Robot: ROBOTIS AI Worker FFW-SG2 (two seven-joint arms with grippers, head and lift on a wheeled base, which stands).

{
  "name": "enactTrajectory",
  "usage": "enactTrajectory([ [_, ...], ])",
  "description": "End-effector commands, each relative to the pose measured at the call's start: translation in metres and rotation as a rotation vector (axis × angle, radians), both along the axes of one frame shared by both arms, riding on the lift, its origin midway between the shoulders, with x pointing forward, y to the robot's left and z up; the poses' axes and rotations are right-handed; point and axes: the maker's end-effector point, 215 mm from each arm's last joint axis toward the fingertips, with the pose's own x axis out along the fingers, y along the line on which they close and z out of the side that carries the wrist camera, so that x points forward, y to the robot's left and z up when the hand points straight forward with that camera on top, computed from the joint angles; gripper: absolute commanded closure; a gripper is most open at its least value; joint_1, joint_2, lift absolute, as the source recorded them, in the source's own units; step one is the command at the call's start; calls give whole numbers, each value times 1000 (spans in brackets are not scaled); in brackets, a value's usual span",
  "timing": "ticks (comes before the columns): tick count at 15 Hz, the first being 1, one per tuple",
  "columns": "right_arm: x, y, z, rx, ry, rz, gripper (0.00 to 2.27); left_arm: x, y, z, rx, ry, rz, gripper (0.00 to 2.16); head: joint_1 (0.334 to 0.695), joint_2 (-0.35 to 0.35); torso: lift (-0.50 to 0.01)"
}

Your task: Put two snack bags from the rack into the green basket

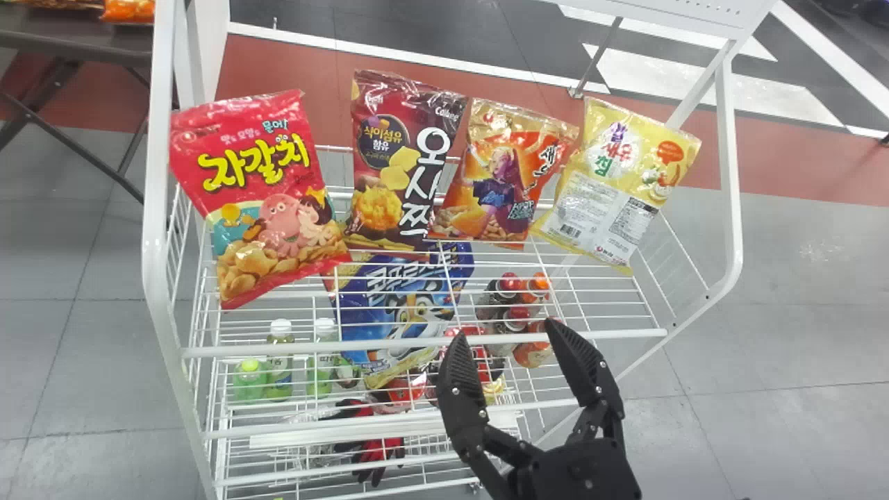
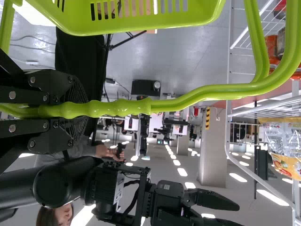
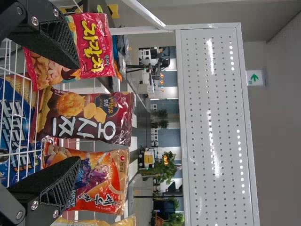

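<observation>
The jaws of my right gripper [image 1: 506, 332] stand open and holding nothing, before the front edge of the rack [image 1: 243, 351]; those of my left gripper [image 2: 80, 110] are closed around the handle of the green basket [image 2: 141, 27]. I have four snack bags upright along the top shelf: the red bag [image 1: 257, 198] by its left edge, then the maroon bag [image 1: 396, 163], the orange bag [image 1: 501, 177], and the yellow bag [image 1: 618, 184] toward its right edge. The blue bag [image 1: 410, 298] sits lower, behind the wires. In my right wrist view the maroon one lines up between the fingers, so I'd start there. I expect it light, puffy and slick, with brittle contents; I'd go in level, take both sides around mid-height and squeeze gently. The orange one crowds its lower corner, so a finger could snag. Small bottles [image 1: 280, 368] stand below, toward the left.
</observation>
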Motion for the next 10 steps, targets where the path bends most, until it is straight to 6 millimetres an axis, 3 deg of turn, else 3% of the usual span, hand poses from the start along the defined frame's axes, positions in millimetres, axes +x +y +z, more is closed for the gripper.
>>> enactTrajectory([
  [1, 0, 1, 1, 0, -4, 3, 130, -2, 0, 0, 2, 1, -1, 2138, 695, -350, -7],
  [10, 1, 2, -2, -2, -1, 8, 130, -1, -1, 4, -13, -4, 0, 2138, 695, -350, -7],
])
